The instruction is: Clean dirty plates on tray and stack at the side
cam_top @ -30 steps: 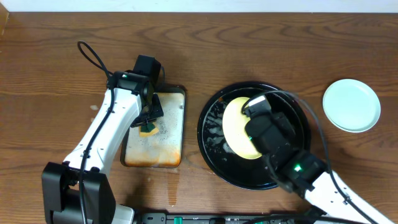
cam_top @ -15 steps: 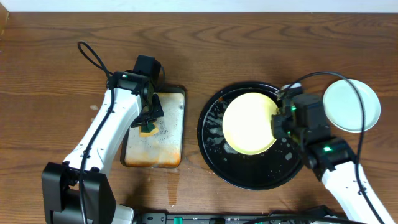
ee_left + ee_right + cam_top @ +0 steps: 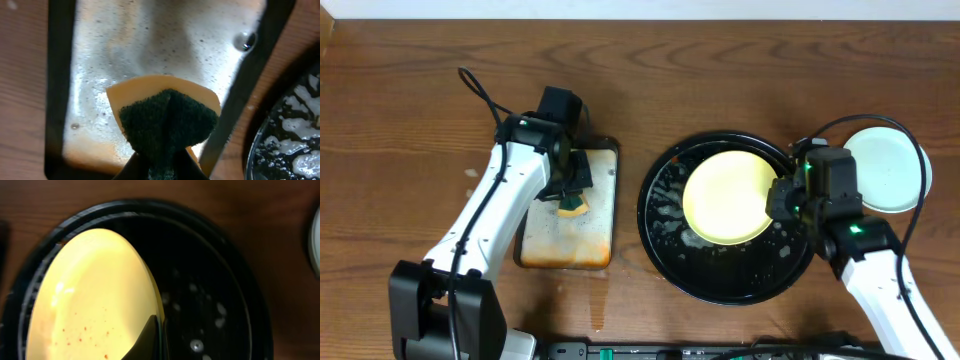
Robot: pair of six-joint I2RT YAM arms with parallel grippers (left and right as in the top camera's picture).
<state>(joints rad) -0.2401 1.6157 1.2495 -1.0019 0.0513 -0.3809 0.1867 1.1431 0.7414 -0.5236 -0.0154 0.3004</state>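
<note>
Right gripper (image 3: 156, 336) pinching near rim of yellow plate (image 3: 90, 295). We log plate seemingly tilted above black tray (image 3: 212, 280), orange specks on its face. A second ago arm lay across plate; now it has swung to plate's right edge, so we judge plate being lowered into tray to be let go. Behind gripper: mint plate (image 3: 888, 176) on tabletop (image 3: 720, 80). Left gripper (image 3: 160, 169) clamped on sponge (image 3: 167, 120), shifted slightly right over pan (image 3: 150, 50).

Seeing pale yellow plate (image 3: 720, 195) held up over the round black tray (image 3: 715, 280), toward its far half, face up, with fine orange specks near one edge. Pinched at its right rim by right gripper (image 3: 775, 200). Tray wet, with white suds on the left. Also spotting one pale mint plate (image 3: 892, 175), flat on the bare wood tabletop (image 3: 770, 80) just right of the tray.
</note>
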